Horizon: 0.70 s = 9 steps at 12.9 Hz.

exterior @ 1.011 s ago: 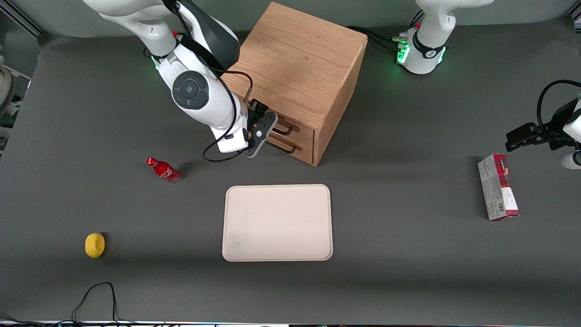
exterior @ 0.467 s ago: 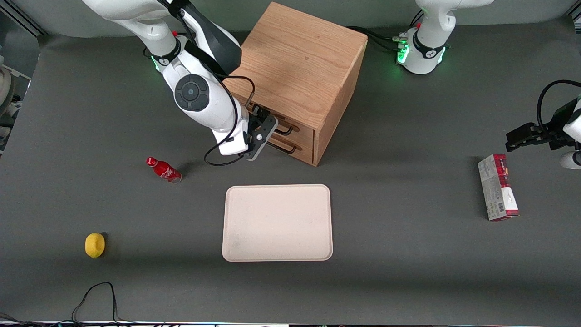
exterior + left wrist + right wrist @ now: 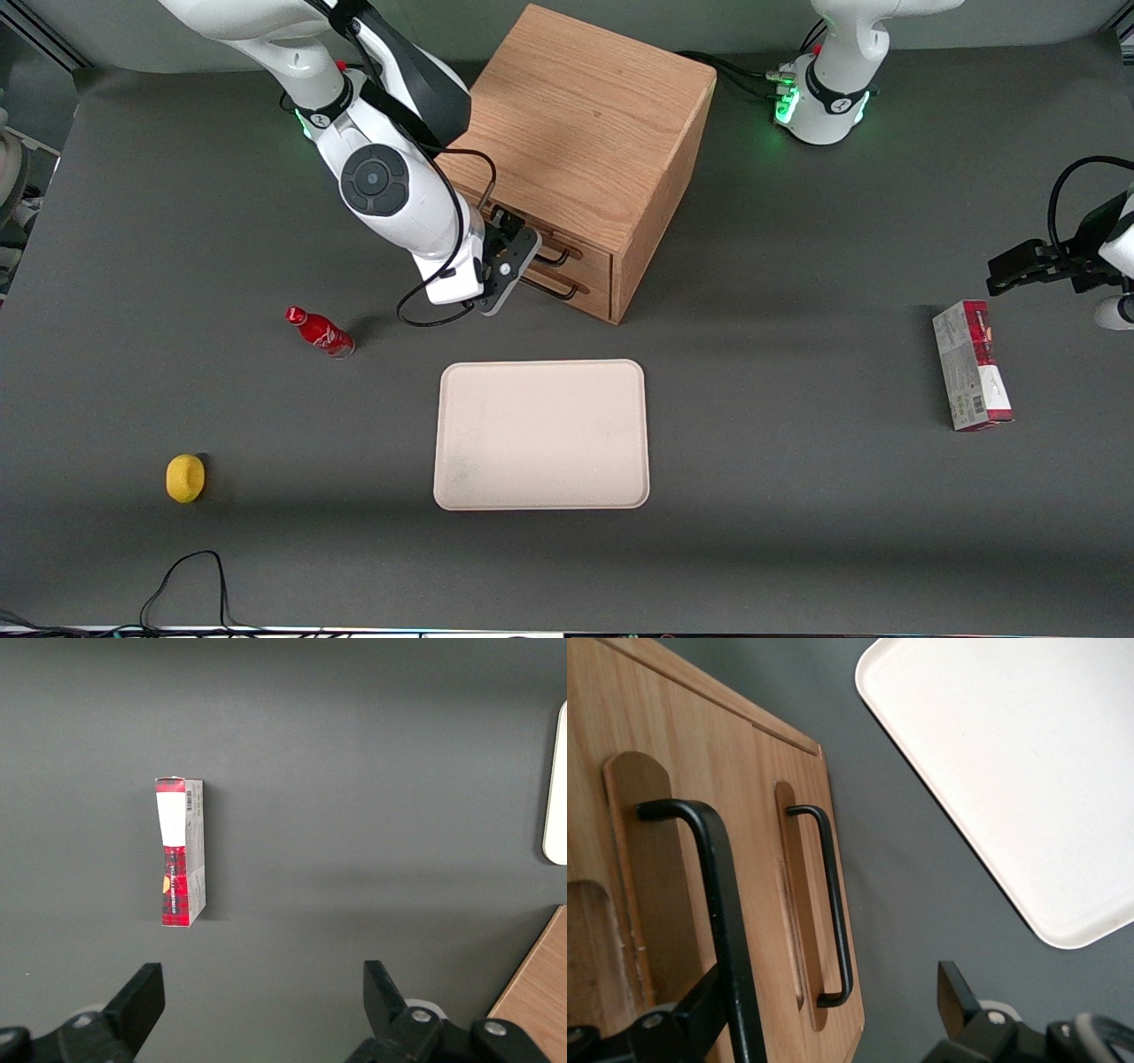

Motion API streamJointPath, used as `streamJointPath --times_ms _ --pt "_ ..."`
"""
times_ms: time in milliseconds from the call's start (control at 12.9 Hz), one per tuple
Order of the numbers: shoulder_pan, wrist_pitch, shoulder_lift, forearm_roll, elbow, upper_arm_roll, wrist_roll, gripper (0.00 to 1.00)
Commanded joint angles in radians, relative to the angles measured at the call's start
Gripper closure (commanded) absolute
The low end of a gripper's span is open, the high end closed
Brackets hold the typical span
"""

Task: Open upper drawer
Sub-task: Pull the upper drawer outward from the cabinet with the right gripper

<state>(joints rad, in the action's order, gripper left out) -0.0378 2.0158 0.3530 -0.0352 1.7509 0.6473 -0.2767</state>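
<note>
Claw point(image 3: 824, 1010) spread apart right at the cabinet point(image 3: 585, 133) front, I see one finger point(image 3: 700, 1005) against the upper drawer's handle point(image 3: 713, 904), the drawer point(image 3: 567, 248) shut flush, bare mat between cabinet and tray point(image 3: 540, 434), and the wrist nudged slightly closer than half a second ago.

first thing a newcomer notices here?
Likely the oak cabinet, with the gripper right in front of its upper drawer, open, one finger beside the black handle. Then the pale tray, nearer the front camera than the cabinet.
</note>
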Motion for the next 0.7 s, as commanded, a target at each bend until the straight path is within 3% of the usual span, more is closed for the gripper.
streamJointPath --times_ms 0,622 --pt "0.01 0.015 0.076 0.067 -0.086 -0.012 -0.016 0.0" --pt "0.018 -0.017 0.211 0.135 -0.286 -0.083 -0.021 0.0"
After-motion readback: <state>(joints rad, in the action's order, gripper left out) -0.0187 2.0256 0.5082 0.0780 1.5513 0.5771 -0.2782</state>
